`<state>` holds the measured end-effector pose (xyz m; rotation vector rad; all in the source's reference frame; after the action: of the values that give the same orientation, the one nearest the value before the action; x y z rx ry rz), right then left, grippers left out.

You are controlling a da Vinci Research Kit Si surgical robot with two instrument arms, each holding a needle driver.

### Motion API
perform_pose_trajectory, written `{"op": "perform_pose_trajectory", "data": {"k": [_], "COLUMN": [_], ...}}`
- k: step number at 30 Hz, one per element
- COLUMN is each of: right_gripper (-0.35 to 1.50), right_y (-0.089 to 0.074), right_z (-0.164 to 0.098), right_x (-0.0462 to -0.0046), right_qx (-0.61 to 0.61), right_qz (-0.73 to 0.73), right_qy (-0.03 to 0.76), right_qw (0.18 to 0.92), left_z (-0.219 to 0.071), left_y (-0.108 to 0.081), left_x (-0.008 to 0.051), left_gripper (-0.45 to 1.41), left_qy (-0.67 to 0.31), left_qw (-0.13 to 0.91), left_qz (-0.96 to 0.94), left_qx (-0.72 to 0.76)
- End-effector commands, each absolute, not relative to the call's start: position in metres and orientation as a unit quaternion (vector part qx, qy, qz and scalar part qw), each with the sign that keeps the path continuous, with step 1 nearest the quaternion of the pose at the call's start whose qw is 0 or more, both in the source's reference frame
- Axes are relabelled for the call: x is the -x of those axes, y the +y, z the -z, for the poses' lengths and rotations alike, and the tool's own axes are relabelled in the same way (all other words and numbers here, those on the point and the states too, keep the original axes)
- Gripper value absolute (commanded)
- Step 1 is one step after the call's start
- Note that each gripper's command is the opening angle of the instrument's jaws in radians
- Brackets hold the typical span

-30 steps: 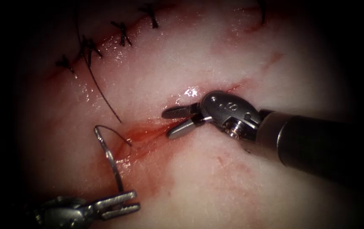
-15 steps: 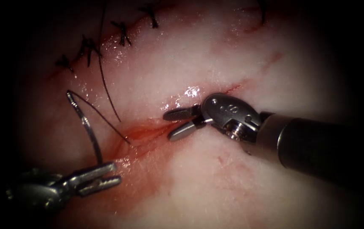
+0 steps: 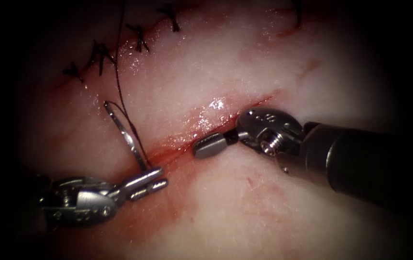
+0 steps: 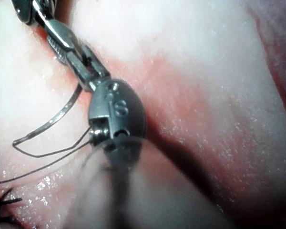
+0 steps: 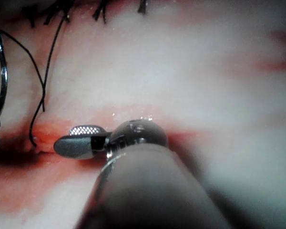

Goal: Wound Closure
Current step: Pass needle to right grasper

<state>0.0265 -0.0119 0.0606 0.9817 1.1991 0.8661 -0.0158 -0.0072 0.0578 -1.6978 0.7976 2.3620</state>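
a curved steel needle (image 3: 124, 137) stands clear of the pale, glistening tissue (image 3: 225, 62), its lower end pinched in the left gripper (image 3: 151, 182) just left of the open cut (image 3: 201, 127), jaws clamped on it. fine black thread (image 3: 120, 72) trails from the needle's upper end, loops down to the red-stained cut and runs up out of the endoscope view's top edge. the right gripper (image 3: 201, 146), smooth and rounded, rests at the cut with its jaws parted, nothing between them; the right wrist view shows a cross-hatched inner jaw face. small stamped marks on both tools' wrists are too faint to read. knotted black stitches (image 3: 139, 38) line the closed part of the cut at upper left. red fluid (image 3: 168, 144) wets the cut. both shafts fade into dark edges.
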Motion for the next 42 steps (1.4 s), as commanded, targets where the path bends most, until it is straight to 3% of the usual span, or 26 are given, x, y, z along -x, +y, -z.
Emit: {"op": "perform_pose_trajectory", "data": {"k": [1,3,7,19,31,42], "right_gripper": [1.08,1.23,1.3,1.31,1.13,1.23], "right_y": [-0.0114,-0.0115,-0.0113,-0.0113,-0.013,-0.0133], "right_z": [-0.0607,-0.0606,-0.0603,-0.0604,-0.0604,-0.0601], "right_x": [-0.0282,-0.0287,-0.0298,-0.0336,-0.0355,-0.0369], "right_qx": [-0.439,-0.442,-0.455,-0.5,-0.541,-0.546], "right_qz": [-0.394,-0.401,-0.414,-0.45,-0.434,-0.435], "right_qy": [0.519,0.515,0.515,0.49,0.477,0.475], "right_qw": [0.619,0.615,0.597,0.554,0.539,0.535], "left_z": [-0.0583,-0.0582,-0.0578,-0.0576,-0.0576,-0.0577], "left_y": [-0.0069,-0.0071,-0.0075,-0.0082,-0.0083,-0.0084], "left_x": [0.0168,0.0173,0.0183,0.0182,0.0183,0.0184], "left_gripper": [-0.45,-0.45,-0.45,-0.45,-0.45,-0.45], "left_qy": [0.269,0.27,0.276,0.285,0.284,0.281], "left_qw": [0.052,0.044,0.016,-0.016,-0.021,-0.024], "left_qz": [-0.783,-0.784,-0.786,-0.781,-0.783,-0.783], "left_qx": [0.559,0.557,0.553,0.556,0.554,0.554]}}
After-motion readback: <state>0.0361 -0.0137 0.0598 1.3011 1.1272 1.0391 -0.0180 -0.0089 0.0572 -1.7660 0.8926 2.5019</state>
